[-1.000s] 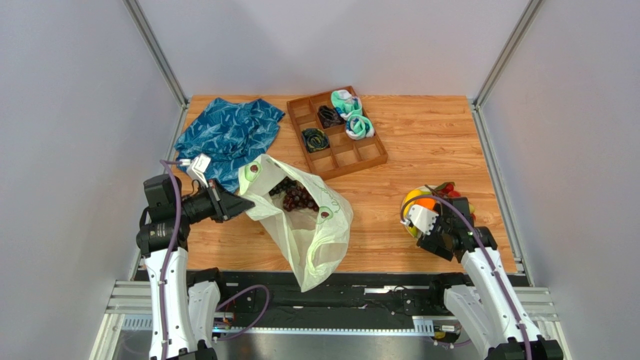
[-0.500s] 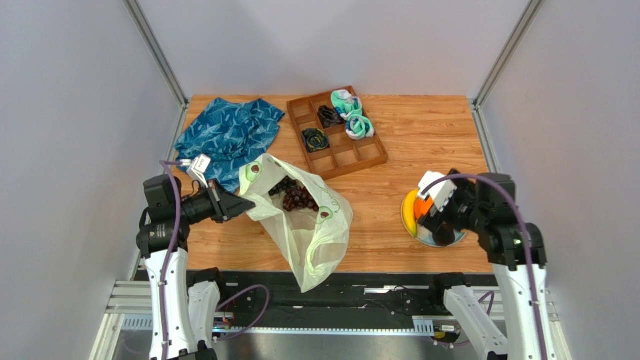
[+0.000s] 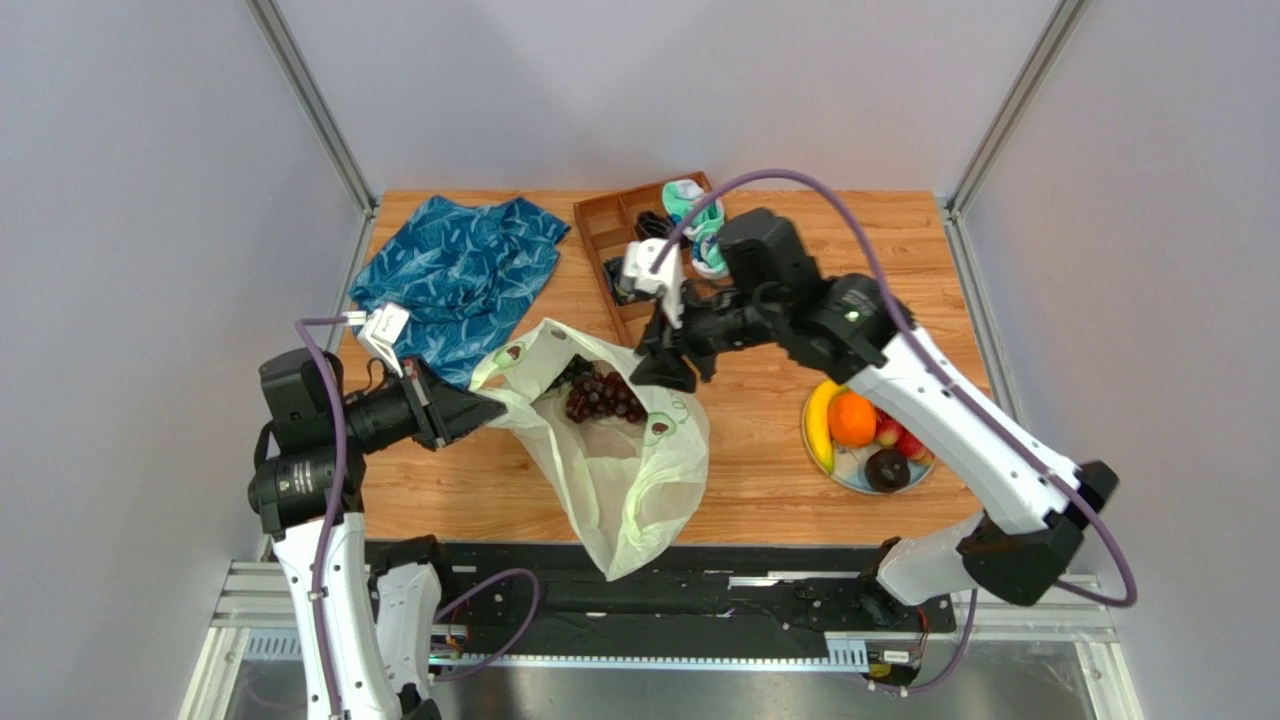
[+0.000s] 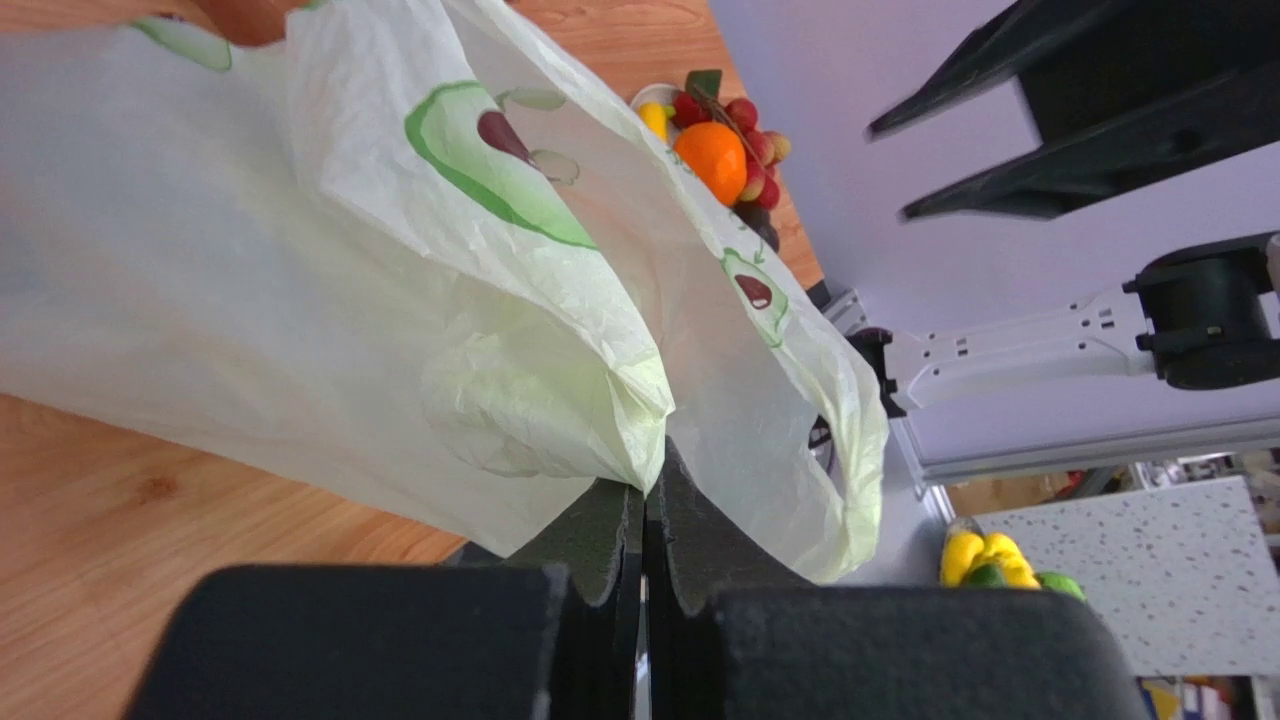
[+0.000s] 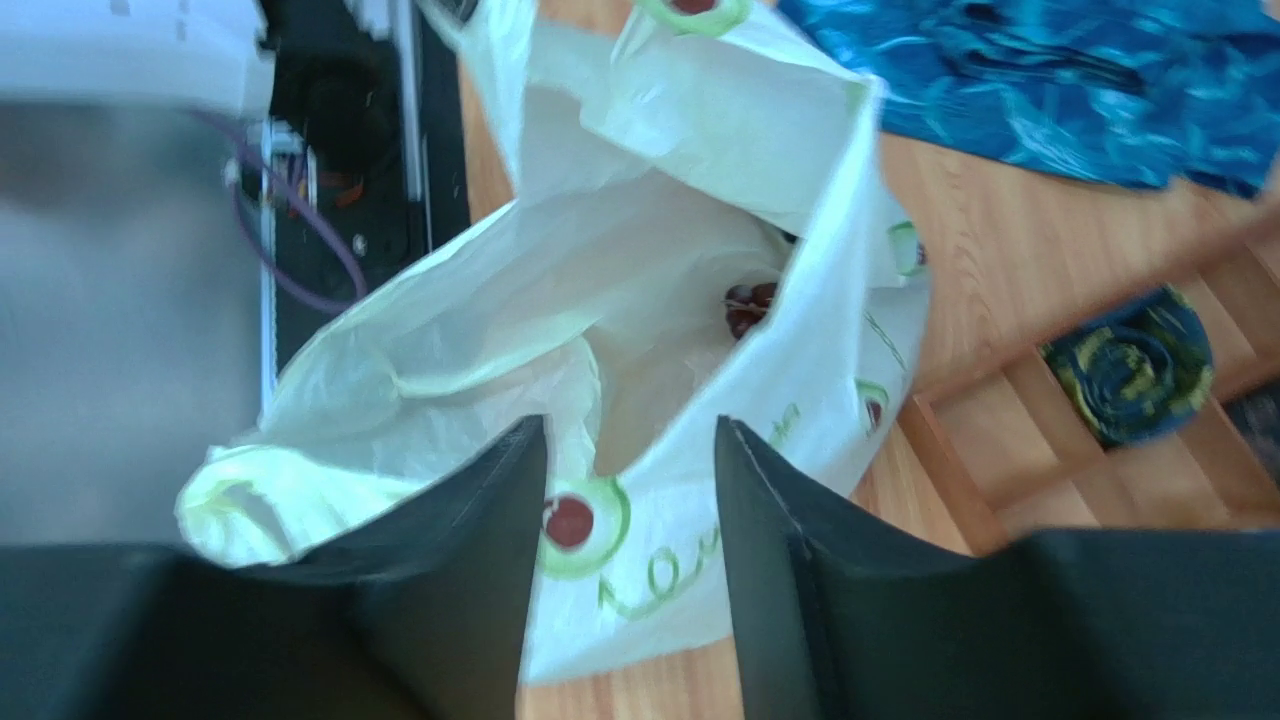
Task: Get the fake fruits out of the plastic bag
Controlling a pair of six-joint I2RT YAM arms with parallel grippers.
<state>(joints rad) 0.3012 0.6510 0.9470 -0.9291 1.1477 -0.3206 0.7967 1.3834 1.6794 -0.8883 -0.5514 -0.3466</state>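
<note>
The pale plastic bag lies open on the table's near middle, with a dark red grape bunch inside it. My left gripper is shut on the bag's left edge and holds it up, as the left wrist view shows. My right gripper is open and empty, just above the bag's right rim, looking into the mouth. Its jaws stand apart, and a bit of grape shows inside. A banana, an orange, red fruit and a dark round fruit lie on a plate at right.
A blue patterned cloth lies at the back left. A wooden divided tray at the back middle holds teal-white socks and dark rolled socks. The right arm reaches across above the tray.
My right arm has swung from the plate at the right, up and left, to the bag's mouth. My left gripper has kept its hold on the bag's edge and shifted slightly.
</note>
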